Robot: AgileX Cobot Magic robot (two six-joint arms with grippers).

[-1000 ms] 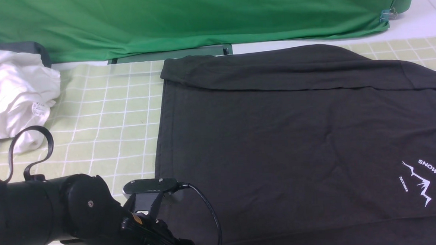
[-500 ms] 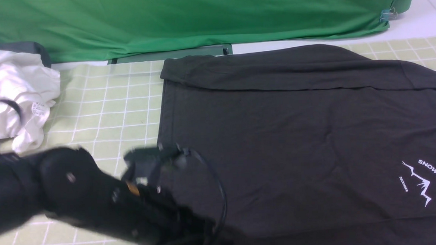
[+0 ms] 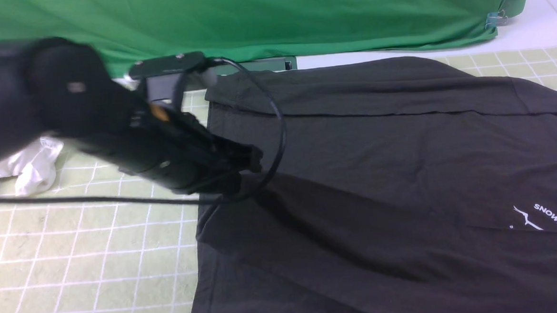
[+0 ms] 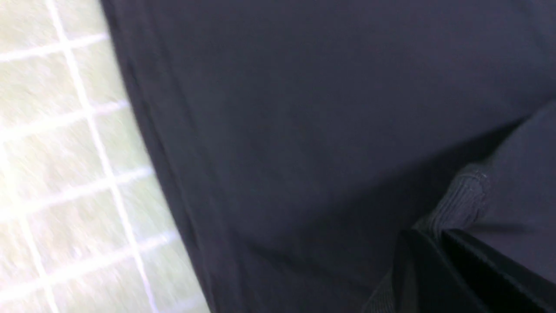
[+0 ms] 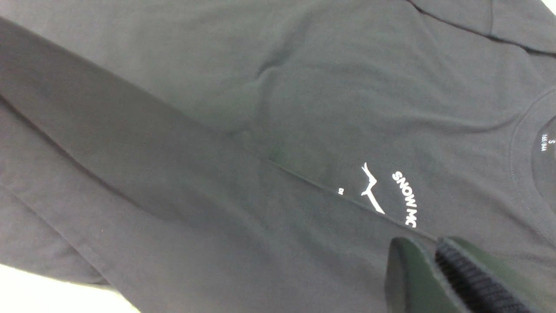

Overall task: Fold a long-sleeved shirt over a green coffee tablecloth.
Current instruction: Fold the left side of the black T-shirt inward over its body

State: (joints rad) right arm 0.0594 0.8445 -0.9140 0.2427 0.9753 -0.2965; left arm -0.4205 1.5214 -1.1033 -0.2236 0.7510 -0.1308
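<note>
Closest in, the green coffee tablecloth [image 3: 88,262] lies flat, and the long-sleeved shirt [image 3: 379,161] is spread over it, filling the right side. The right tool [image 5: 430,256] looks clamped on a ribbed black edge of the shirt, though only its finger ends show. A taut fold crosses the chest and hides part of the white print [image 5: 404,200]. Further back, the left tool [image 3: 250,163] is closed tight on the ribbed cuff [image 4: 460,204], held up off the cloth. Beyond it there's a white garment [image 3: 31,164], then the green backdrop [image 3: 300,17].

Left tool [image 3: 250,165] raised, clamped, right tool [image 5: 436,254] clamped
</note>
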